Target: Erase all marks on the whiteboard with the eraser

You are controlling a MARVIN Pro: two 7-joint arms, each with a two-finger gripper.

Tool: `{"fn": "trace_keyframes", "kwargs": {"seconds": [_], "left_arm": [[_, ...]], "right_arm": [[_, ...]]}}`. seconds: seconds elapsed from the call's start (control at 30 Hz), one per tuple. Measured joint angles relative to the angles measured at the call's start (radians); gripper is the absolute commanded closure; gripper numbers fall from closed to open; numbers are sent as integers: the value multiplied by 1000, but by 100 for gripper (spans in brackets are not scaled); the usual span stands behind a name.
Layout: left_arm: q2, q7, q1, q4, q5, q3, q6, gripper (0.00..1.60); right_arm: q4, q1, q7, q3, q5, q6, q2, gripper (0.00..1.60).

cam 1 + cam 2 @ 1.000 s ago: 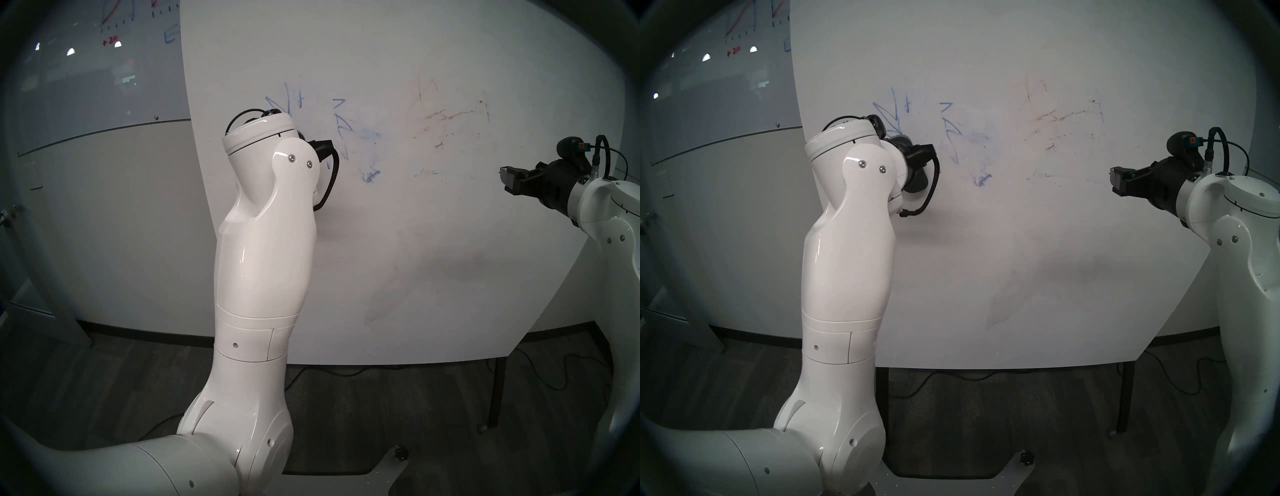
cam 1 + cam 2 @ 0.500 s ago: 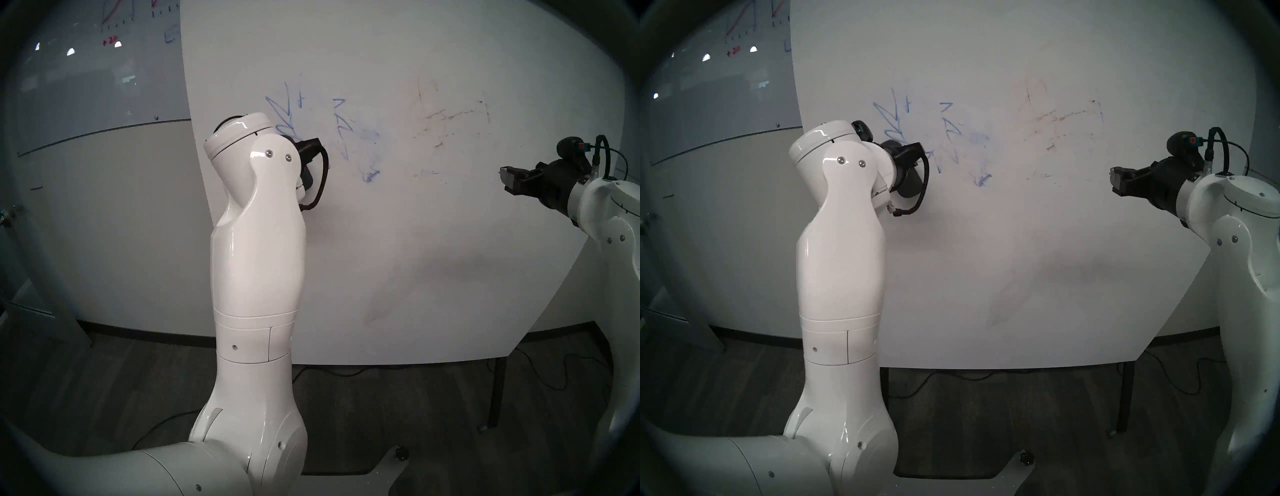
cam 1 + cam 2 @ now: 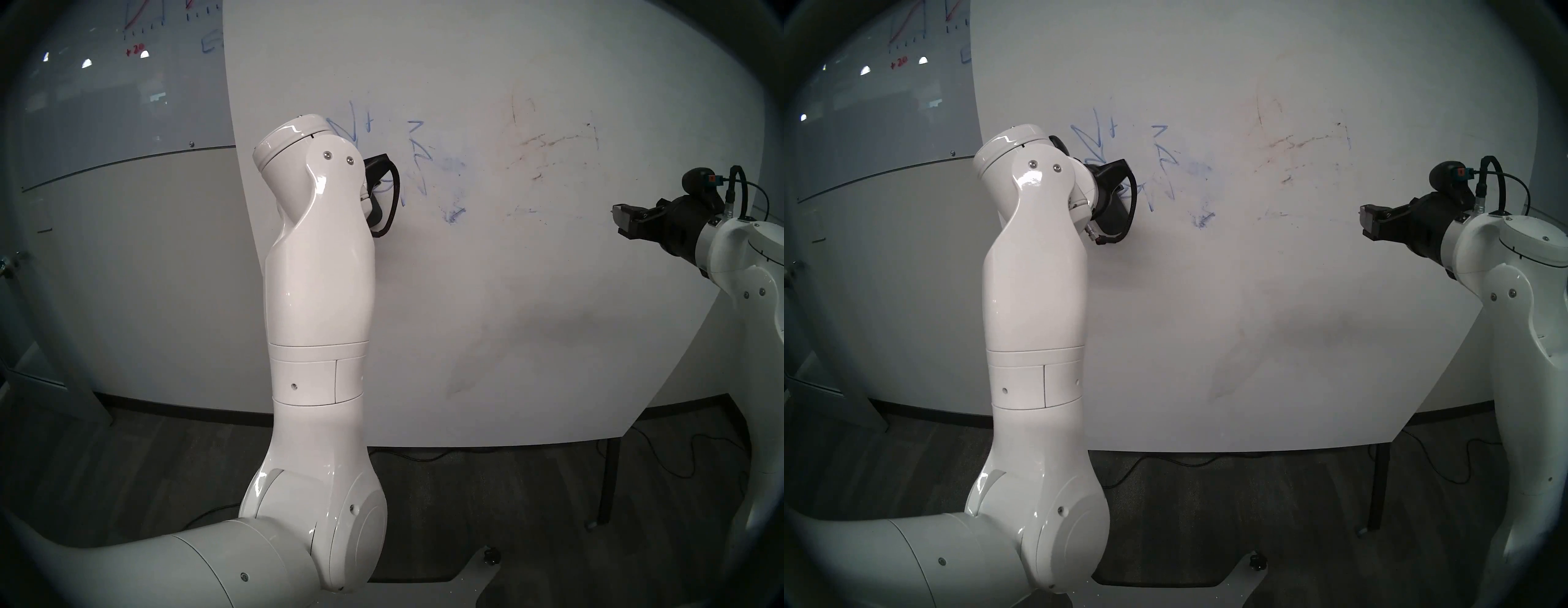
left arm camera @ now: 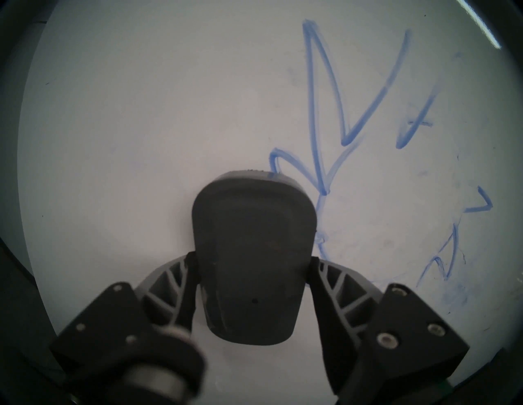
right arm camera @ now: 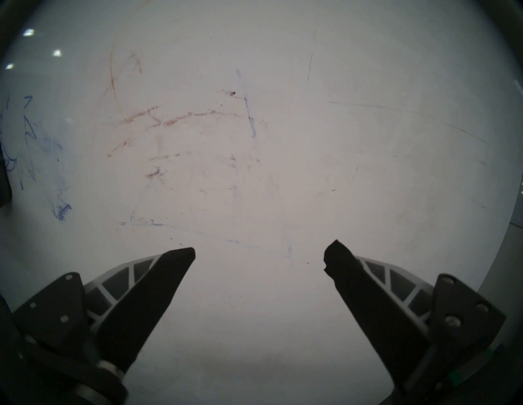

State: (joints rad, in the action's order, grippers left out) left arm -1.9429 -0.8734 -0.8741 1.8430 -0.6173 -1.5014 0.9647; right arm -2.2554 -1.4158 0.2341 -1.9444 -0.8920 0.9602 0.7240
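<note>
My left gripper (image 4: 252,264) squeezed the dark grey oval eraser (image 4: 250,263) flat against the big white board (image 4: 141,113), touching blue spiky lines (image 4: 325,113); my right gripper (image 5: 259,254) stayed wide

Glossy whiteboard (image 3: 551,297); matt, perhaps rubbery eraser (image 4: 252,263); glossy arm shells (image 3: 318,297)

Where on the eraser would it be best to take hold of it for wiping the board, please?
Across the eraser's two long sides near mid-length, coming straight at its smooth back, as the left hand grips it now. Its oblong shape offers narrow, roughly parallel flanks there, and its wiping face lies flat against the whiteboard, so only back and sides are reachable.
</note>
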Motion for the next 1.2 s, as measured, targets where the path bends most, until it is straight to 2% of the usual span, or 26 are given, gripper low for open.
{"fn": "trace_keyframes", "kwargs": {"seconds": [0.53, 1.2], "left_arm": [[-16, 2, 64, -24, 73, 51, -1, 160], [-31, 5, 153, -44, 112, 33, -1, 160]], "right_arm": [[0, 0, 0, 0, 0, 0, 0, 0], [0, 0, 0, 0, 0, 0, 0, 0]]}}
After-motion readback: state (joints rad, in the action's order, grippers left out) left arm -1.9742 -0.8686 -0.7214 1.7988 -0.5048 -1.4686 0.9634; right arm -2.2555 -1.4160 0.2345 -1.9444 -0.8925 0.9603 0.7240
